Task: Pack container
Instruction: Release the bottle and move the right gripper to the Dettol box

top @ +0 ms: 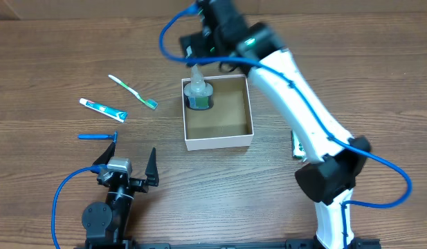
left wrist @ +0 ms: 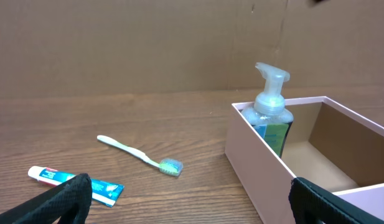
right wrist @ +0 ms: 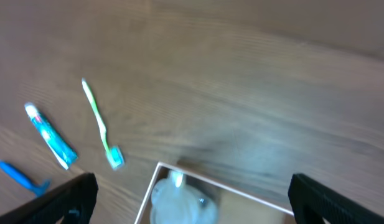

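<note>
The square, shallow white cardboard container (top: 218, 142) with a brown inside sits mid-table, and a clear plastic pump bottle (top: 198, 93) stands upright in its 11 o'clock corner. The right gripper (right wrist: 192, 190) hangs above that corner, fingers spread wide and empty. The left gripper (top: 127, 166), likewise spread, sits at the box's 7 o'clock, well apart. At 9 o'clock lie a white-and-green toothbrush (top: 133, 92), a white-and-blue toothpaste tube (top: 102, 109) and a blue plastic razor (top: 97, 136).

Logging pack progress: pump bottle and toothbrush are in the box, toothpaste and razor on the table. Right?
No. Overhead shows the toothbrush on the table too, outside the container. The pump bottle inside, toothpaste and razor on the table: correct.
</note>
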